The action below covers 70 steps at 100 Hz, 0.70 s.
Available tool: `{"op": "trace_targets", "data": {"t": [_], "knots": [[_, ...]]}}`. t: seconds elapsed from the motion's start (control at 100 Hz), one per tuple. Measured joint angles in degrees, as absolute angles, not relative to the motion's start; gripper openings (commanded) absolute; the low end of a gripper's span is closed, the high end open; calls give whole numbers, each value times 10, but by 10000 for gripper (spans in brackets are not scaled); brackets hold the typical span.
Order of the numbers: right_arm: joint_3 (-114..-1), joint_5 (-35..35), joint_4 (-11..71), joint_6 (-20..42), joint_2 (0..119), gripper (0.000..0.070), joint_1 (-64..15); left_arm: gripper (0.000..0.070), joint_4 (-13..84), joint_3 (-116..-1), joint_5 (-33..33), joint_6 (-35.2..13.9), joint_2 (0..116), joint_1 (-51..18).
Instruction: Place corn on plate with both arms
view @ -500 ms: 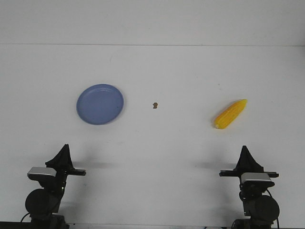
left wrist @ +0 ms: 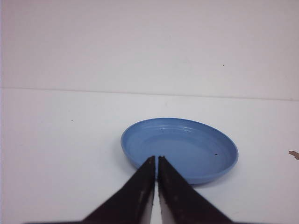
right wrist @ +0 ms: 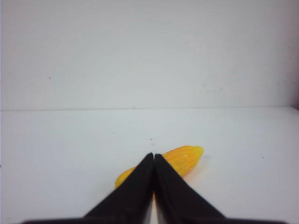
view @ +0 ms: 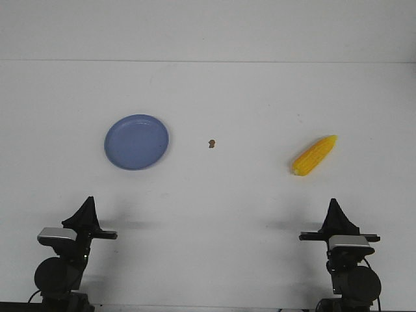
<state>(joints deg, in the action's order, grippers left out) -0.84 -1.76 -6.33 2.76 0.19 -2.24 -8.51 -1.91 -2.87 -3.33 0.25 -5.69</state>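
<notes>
The yellow corn (view: 314,155) lies on the white table at the right, tip pointing away and to the right. The blue plate (view: 136,142) sits at the left, holding nothing. My left gripper (view: 87,203) is shut and holds nothing, near the front edge, well short of the plate. In the left wrist view the plate (left wrist: 196,140) lies just beyond the shut left gripper (left wrist: 155,157). My right gripper (view: 334,205) is shut and holds nothing, short of the corn. In the right wrist view the corn (right wrist: 184,158) lies just beyond the shut right gripper (right wrist: 153,154).
A small brown speck (view: 211,143) lies on the table between plate and corn; it also shows at the edge of the left wrist view (left wrist: 294,154). The table's far edge meets a white wall.
</notes>
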Motion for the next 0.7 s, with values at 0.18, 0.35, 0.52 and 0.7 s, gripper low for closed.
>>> {"op": "trace_targets", "data": {"t": [0.18,0.35,0.52,0.7], "knots": [[-8,-18,-65,28,2,0,-22,16,-86,-19,-29,-33,3,-57],[-8,-16,-123,32,2,0,-22,16,-85,-20,-29,-35,3,-57],[-22,-16,-125,39,2,0,-22,16,-65,-64,-29,-62,8,-57],[-112,-29,-24,39,19,0,-22,16,9,-168,-29,-91,61,-57]]}}
